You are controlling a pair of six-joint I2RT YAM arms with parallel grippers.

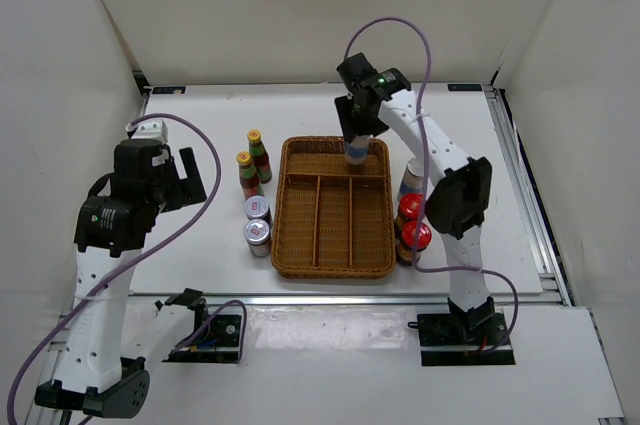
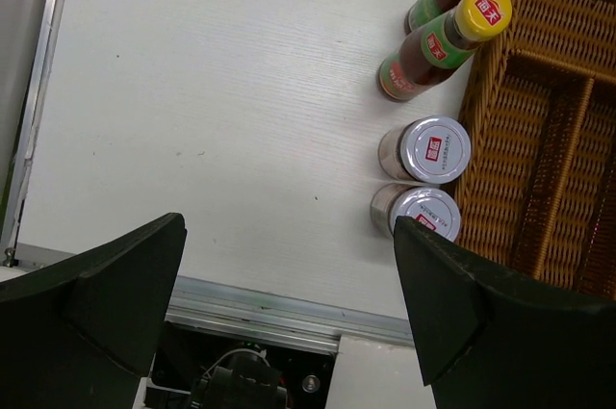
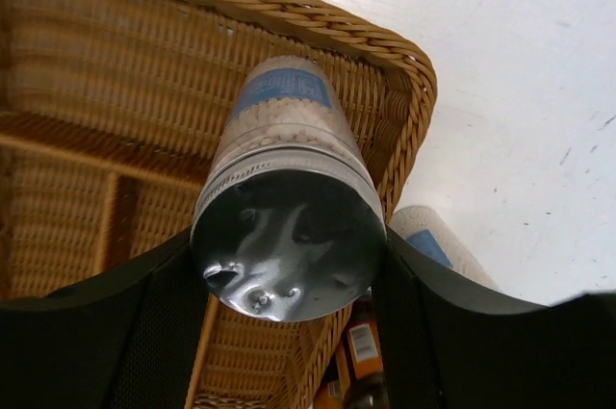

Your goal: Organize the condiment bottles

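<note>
Over the wicker tray [image 1: 335,270], right fingers [image 3: 115,332] clamping a blue-labelled shaker [image 3: 284,140] — left fingers [image 2: 96,293] spread wide, yellow cap [image 2: 483,12] logo legible.

woven wicker tray [image 1: 336,263], shiny metal shaker cap [image 3: 289,241]

One tray [image 1: 330,271], two each of yellow-capped bottles [image 1: 259,153] [image 1: 248,174], silver-lidded jars [image 1: 258,209] [image 1: 258,234], shakers [image 1: 356,151] [image 1: 410,181], red-capped jars [image 1: 410,209] [image 1: 416,236]

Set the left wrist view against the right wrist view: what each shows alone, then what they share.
Left wrist only: two yellow-capped bottles and two silver-lidded jars beside the wicker tray, plus the open left end effector. Right wrist only: the right end effector shut on a silver-capped shaker within the tray's rim, and a second shaker outside it. Both: the tray and the white table.
</note>
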